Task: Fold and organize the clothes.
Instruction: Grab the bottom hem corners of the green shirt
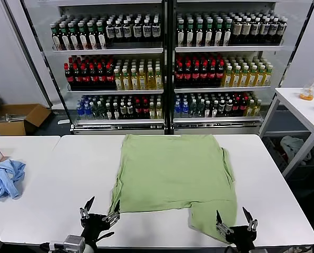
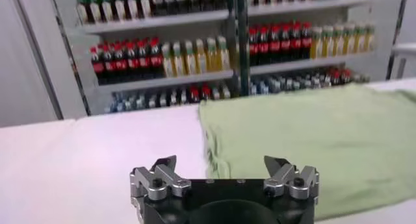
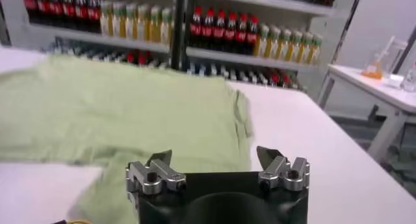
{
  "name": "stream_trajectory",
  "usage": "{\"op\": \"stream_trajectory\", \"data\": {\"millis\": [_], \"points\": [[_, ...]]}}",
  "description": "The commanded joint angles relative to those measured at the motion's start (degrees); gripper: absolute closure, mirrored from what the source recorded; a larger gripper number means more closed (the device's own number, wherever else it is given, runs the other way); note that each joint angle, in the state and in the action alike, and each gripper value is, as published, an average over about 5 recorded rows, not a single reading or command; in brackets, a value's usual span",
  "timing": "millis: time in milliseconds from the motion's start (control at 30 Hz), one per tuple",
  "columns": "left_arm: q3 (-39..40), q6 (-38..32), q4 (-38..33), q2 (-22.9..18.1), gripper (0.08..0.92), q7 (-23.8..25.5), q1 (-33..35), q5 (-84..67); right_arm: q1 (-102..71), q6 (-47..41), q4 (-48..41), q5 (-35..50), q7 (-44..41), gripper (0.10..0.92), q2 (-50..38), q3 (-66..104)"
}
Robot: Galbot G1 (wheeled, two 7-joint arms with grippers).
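The green shirt [image 1: 175, 176] lay spread on the middle of the white table [image 1: 273, 184], partly folded, with one flap reaching the near edge on the robot's right. The left gripper [image 1: 99, 209] hovered at the shirt's near left corner, fingers wide apart and holding nothing. The right gripper [image 1: 234, 220] hung by that flap, likewise open and empty. A blue garment [image 1: 4, 178] sat crumpled far left; bottle shelves [image 1: 167, 68] stood behind.
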Motion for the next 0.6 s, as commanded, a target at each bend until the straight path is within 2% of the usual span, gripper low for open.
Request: {"op": "stream_trajectory", "data": {"millis": [33,433,600], "points": [[1.49,5.53,7.23,1.37,0.177,-1.15,-6.26,-3.49,-0.52,-2.34,-1.15,-1.88,1.11,0.203,0.66,-2.40],[2.75,7.56,9.00,2.51,0.177,-0.46,-7.37,-4.88,-0.25,-3.53,-2.57,-1.73,2.27,0.207,2.49,-4.41],[2.63,7.56,8.81,2.73,0.185,0.06,-7.19,-5.43,-0.58,-4.26,-2.37,1.90,3.29,0.301,2.56,-4.45]]}}
